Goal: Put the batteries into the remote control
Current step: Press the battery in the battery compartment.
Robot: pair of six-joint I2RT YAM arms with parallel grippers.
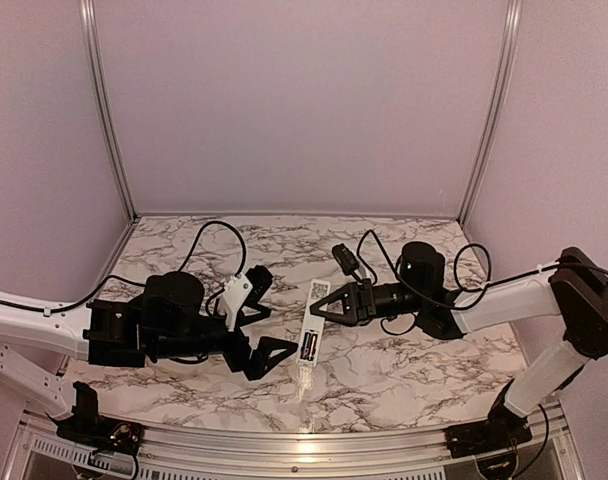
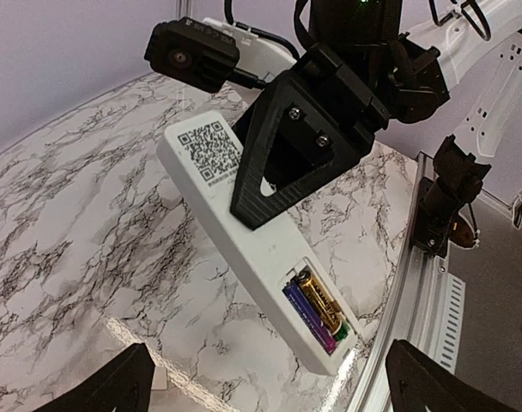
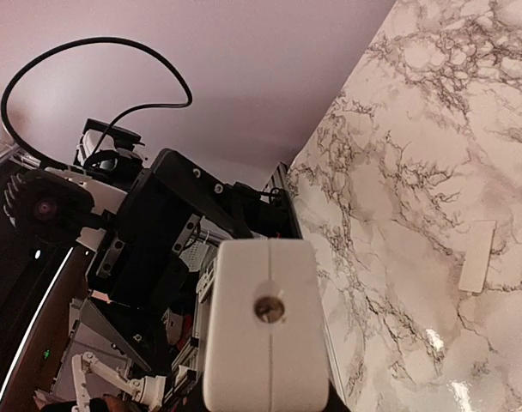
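The white remote control (image 1: 312, 325) lies back-up, with a QR sticker (image 2: 211, 148) near its far end. My right gripper (image 1: 331, 303) is shut on that far end; one black finger (image 2: 287, 146) lies across the remote's back. The recessed compartment at the near end is uncovered and holds the golden battery (image 2: 321, 302) and the dark battery (image 2: 306, 316) side by side. My left gripper (image 2: 274, 390) is open and empty, its jaws spread wide either side of the remote's near end, not touching it. The right wrist view shows the remote's end face (image 3: 265, 326).
A small white flat piece (image 3: 477, 256), like a compartment cover, lies on the marble table (image 1: 404, 370). The table's metal front rail (image 2: 415, 283) runs close to the remote's near end. Cables loop behind both arms.
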